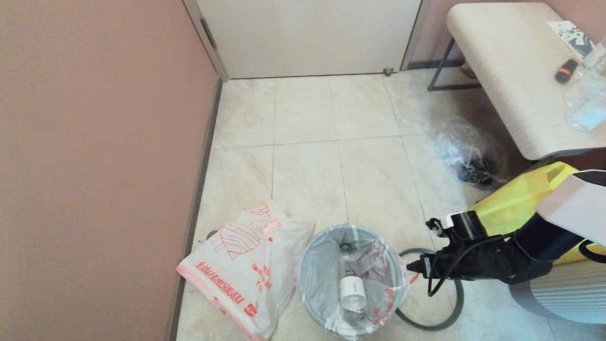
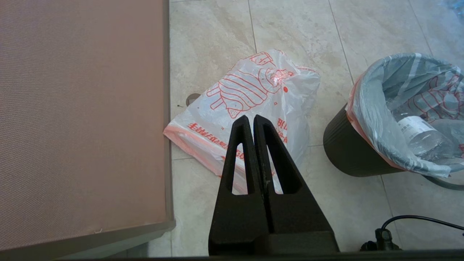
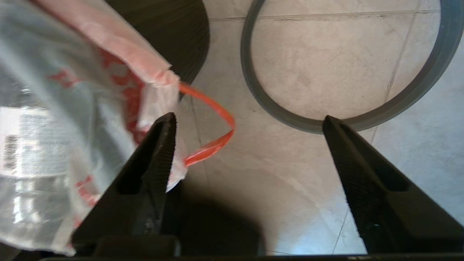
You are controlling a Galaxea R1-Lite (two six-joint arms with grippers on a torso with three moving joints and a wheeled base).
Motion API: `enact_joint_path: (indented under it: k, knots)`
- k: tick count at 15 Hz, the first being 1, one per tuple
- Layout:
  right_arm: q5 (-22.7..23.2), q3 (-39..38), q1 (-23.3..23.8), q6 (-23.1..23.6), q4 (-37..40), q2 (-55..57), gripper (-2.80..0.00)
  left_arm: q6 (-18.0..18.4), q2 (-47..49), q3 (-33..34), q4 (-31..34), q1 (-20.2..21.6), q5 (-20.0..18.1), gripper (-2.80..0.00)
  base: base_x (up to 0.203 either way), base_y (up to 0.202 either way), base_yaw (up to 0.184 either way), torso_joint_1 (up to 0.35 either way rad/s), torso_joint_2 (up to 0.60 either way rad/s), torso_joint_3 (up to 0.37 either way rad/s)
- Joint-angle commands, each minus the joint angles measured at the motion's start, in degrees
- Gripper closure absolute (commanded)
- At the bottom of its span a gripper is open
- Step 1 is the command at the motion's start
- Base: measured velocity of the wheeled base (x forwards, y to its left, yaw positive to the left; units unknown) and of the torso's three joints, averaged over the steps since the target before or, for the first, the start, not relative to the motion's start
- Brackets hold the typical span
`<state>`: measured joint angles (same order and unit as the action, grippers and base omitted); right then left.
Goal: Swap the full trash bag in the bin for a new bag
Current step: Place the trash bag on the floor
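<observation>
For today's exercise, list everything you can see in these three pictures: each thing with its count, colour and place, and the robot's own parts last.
Full trash bag: one, white with orange-red print, lining the bin, bottles inside.
Bin: one, black, on the floor.
New bag: one, white with orange-red print, on the floor left of the bin, by the wall.
Hoop rim: one, dark grey, on the floor right of the bin.
Clear plastic bag: one, dark items inside, beside the bench.
Yellow tote: one, behind the right arm.
Bench: one, pale, far right.
Left pincer: shut, above the new bag.
Right pincer: open, at the full bag's orange handle.
</observation>
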<state>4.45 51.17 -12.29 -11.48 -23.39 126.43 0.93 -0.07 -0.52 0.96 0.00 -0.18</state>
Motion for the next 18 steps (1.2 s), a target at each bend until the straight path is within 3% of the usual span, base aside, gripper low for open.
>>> enact_joint_path:
  k: [1, 15, 16, 18]
  knots:
    - [-0.09, 0.90, -0.02, -0.02, -0.16, 1.68, -2.80, 0.04, 0.07, 0.00, 0.00, 0.00, 0.01, 0.00, 0.000, 0.000, 0.000, 0.000, 0.00, 0.000]
    - [-5.42, 6.66, 0.60, 0.67, -0.16, 8.04, -2.80, 0.04, 0.07, 0.00, 0.00, 0.00, 0.01, 0.00, 0.000, 0.000, 0.000, 0.000, 0.00, 0.000]
    - [-5.42, 6.66, 0.60, 1.08, -0.16, 7.80, 0.00, 0.04, 0.07, 0.00, 0.00, 0.00, 0.01, 0.00, 0.000, 0.000, 0.000, 0.000, 0.00, 0.000]
    - [-5.50, 6.39, 0.60, 1.20, -0.07, 7.42, 0.00, 0.04, 0.07, 0.00, 0.00, 0.00, 0.01, 0.00, 0.000, 0.000, 0.000, 0.000, 0.00, 0.000]
